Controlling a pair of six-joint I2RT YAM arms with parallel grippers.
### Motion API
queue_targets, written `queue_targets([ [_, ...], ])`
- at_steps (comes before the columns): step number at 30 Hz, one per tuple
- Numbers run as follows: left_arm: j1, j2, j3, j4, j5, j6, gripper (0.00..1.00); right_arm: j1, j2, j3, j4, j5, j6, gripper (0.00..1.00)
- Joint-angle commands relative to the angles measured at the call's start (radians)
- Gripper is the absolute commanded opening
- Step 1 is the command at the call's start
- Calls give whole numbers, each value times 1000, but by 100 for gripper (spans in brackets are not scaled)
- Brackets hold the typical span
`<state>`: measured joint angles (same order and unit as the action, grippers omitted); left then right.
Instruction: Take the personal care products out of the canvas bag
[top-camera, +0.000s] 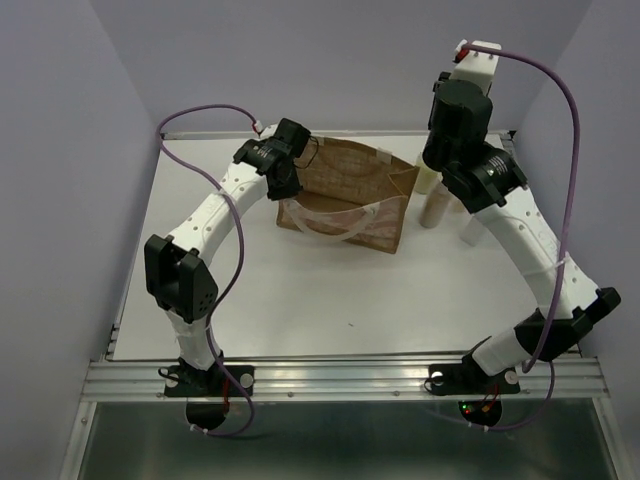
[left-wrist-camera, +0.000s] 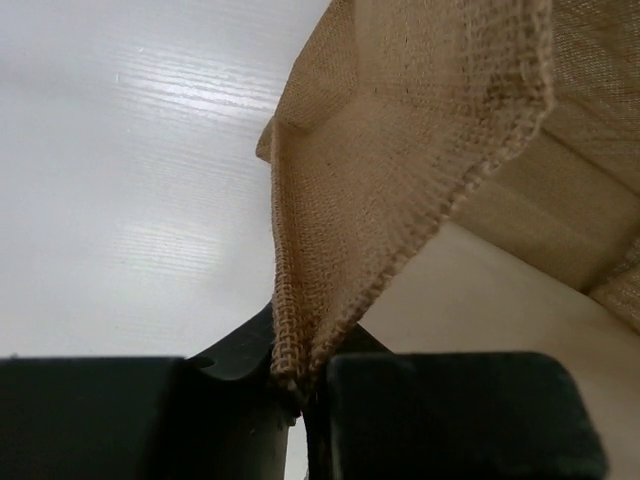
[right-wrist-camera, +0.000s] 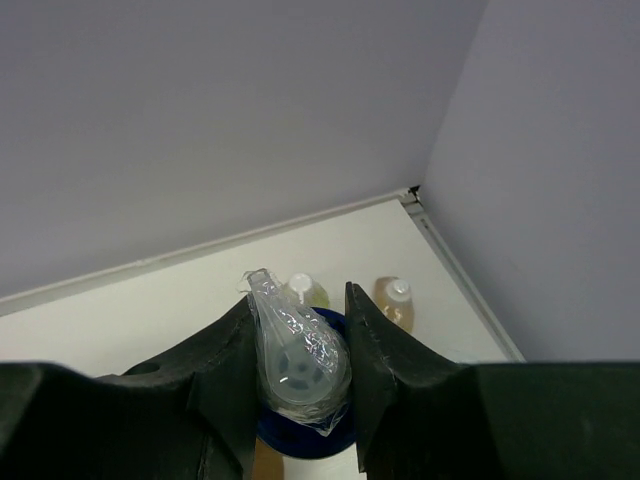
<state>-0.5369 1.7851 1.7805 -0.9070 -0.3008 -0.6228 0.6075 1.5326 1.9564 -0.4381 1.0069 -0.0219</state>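
The canvas bag (top-camera: 350, 195) stands open at the middle back of the table, white handles hanging over its near side. My left gripper (top-camera: 290, 150) is shut on the bag's left rim; the left wrist view shows the woven edge (left-wrist-camera: 400, 150) pinched between the two fingers (left-wrist-camera: 300, 385). My right gripper (right-wrist-camera: 300, 370) is shut on a bottle's plastic-wrapped white pump top (right-wrist-camera: 298, 358) with a dark blue collar, right of the bag (top-camera: 445, 150). A pale yellow-green bottle (right-wrist-camera: 305, 292) and an amber bottle (right-wrist-camera: 395, 303) stand on the table beyond it. A beige bottle (top-camera: 436, 207) stands beside the bag.
The back wall and the right wall meet at the table's far right corner (right-wrist-camera: 413, 192), close to the standing bottles. The right forearm (top-camera: 520, 235) passes over another pale bottle (top-camera: 470, 230). The table's raised edge (right-wrist-camera: 460, 275) runs along the right.
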Motion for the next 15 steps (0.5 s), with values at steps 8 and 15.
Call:
queue_targets([
  [8, 6, 45, 217, -35, -26, -23, 66, -2, -238, -367, -17, 56, 260, 1],
  [15, 15, 66, 367, -107, -70, -29, 99, -70, -285, -526, -80, -39, 448, 1],
])
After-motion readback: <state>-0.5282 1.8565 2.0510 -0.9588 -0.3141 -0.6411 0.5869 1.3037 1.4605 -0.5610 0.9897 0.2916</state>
